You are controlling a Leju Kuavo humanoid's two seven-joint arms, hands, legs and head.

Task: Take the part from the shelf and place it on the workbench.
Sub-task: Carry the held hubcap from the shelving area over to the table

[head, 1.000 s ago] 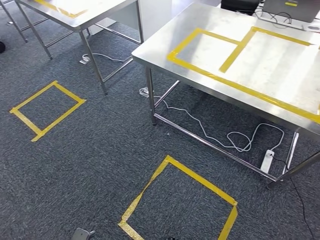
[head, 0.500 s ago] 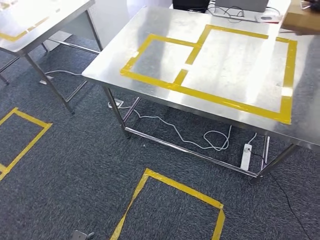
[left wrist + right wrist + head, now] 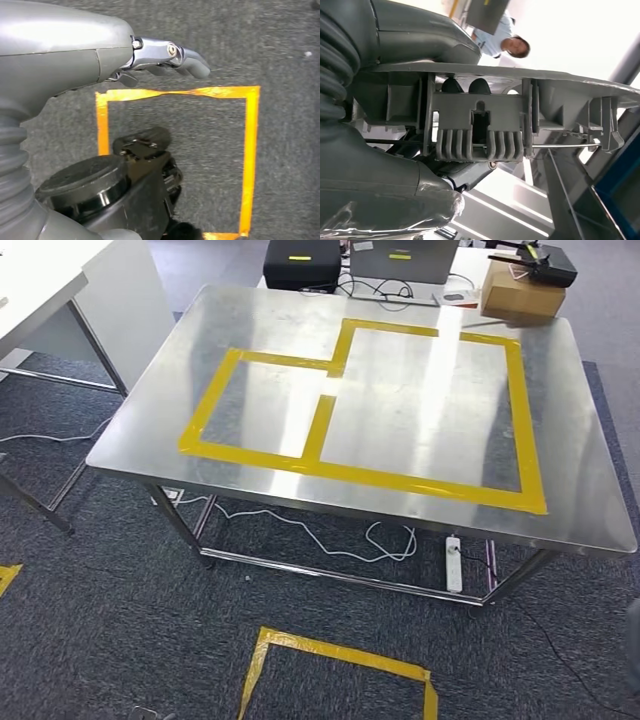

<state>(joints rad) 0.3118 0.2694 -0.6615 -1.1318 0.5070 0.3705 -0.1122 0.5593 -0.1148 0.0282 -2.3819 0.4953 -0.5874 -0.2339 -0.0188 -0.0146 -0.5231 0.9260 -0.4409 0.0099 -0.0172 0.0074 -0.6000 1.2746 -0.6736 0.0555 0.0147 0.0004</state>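
The part (image 3: 482,125) is a flat grey plastic piece with ribs and clips. My right hand (image 3: 376,165) grips it, with the thumb under it and the fingers (image 3: 425,35) over its upper face. The steel workbench (image 3: 581,500) stands straight ahead in the head view, marked with two adjoining yellow tape rectangles (image 3: 423,483), and nothing lies inside them. My left hand (image 3: 166,55) hangs over the carpet with its fingers stretched out and nothing in it.
A cardboard box (image 3: 522,292), a laptop (image 3: 400,260) and a black case (image 3: 302,262) sit along the bench's far edge. A power strip (image 3: 453,565) and cables lie under it. A yellow tape square (image 3: 340,652) marks the floor in front. A person (image 3: 508,45) sits nearby.
The whole picture has shifted as the camera turned: the workbench has come from the upper right to the centre, squarer and closer. The other table has slid off to the left.
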